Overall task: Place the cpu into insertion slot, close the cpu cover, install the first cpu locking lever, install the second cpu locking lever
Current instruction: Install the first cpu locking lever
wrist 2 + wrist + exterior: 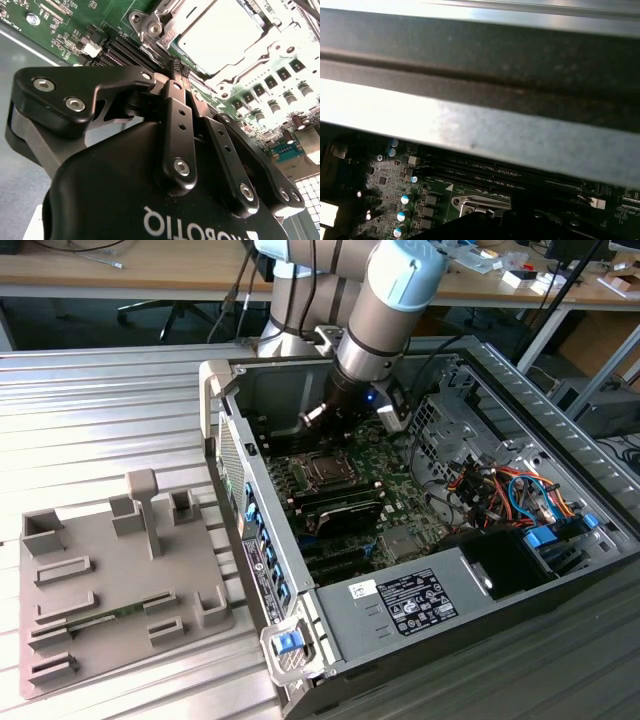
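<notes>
Black two-finger gripper [179, 67] hangs over the open grey computer case [330, 625], fingertips pressed together, nothing between them. The cpu [220, 35] — flat square chip, silvery metal top — lies in the socket on the green motherboard [60, 20], just beyond the tips. The cpu cover [250, 70], a thin silvery metal frame, lies around it. Judgement: chip light, rigid, slick-topped, fragile underneath — take by opposite edges. Cover stiff but thin; push on its free edge.
</notes>
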{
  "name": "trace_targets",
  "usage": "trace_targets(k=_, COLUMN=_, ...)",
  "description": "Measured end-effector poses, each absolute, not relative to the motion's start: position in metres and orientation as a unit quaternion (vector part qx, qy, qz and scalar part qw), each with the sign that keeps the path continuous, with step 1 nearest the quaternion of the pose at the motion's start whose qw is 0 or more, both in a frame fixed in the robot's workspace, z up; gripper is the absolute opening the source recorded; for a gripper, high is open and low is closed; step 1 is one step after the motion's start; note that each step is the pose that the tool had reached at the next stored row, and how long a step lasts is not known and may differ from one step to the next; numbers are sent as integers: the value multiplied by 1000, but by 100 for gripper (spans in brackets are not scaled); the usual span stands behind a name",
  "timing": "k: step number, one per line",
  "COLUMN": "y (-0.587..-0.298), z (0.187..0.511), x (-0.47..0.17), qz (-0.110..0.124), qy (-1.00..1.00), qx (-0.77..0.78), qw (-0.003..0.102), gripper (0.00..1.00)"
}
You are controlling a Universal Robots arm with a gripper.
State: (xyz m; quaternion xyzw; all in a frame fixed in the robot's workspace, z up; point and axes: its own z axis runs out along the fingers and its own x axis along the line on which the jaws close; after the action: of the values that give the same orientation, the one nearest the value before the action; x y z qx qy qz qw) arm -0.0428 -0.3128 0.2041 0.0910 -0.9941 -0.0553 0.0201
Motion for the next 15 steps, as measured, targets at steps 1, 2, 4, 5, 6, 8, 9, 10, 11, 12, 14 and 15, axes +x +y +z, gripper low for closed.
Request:
trace_targets(k=1, y=-313, z=204, x=-42, qz=-55, qy=-994, qx=91, qw=20, gripper=11)
trace_targets(k=2, y=-313, z=204, x=-41, qz=-55, qy=-994, qx=91, qw=20, gripper=11)
trace_targets(k=4, y=-313, z=204, x=-39, qz=-55, qy=-994, qx=91, qw=20, gripper=11)
trace_targets(k=5, y=-313, z=204, x=-38, qz=-55, qy=-994, qx=91, qw=20, gripper=11)
trace_targets(k=6, y=-313, z=204, x=-37, qz=-55, qy=-994, qx=91, qw=20, gripper=11)
trace_targets(k=8, y=-313, z=204, x=-36, qz=-55, qy=-994, qx=91, qw=20, gripper=11)
trace_targets(k=9, y=-313, z=204, x=-36, qz=-55, qy=-994, qx=91, qw=20, gripper=11)
trace_targets(k=10, y=-313, z=204, x=-35, qz=-55, qy=-994, qx=91, qw=20, gripper=11)
trace_targets(k=11, y=-313, z=204, x=-35, qz=-55, qy=-994, qx=91, qw=20, gripper=11)
trace_targets(k=12, y=-313, z=204, x=-34, qz=-55, qy=-994, qx=91, qw=20, gripper=11)
trace_targets(k=14, y=-313, z=204, x=-33, qz=-55, qy=-994, qx=91, qw=20, gripper=11)
trace_targets(k=15, y=-313, z=204, x=-32, qz=-55, qy=-994, qx=91, qw=20, gripper=11)
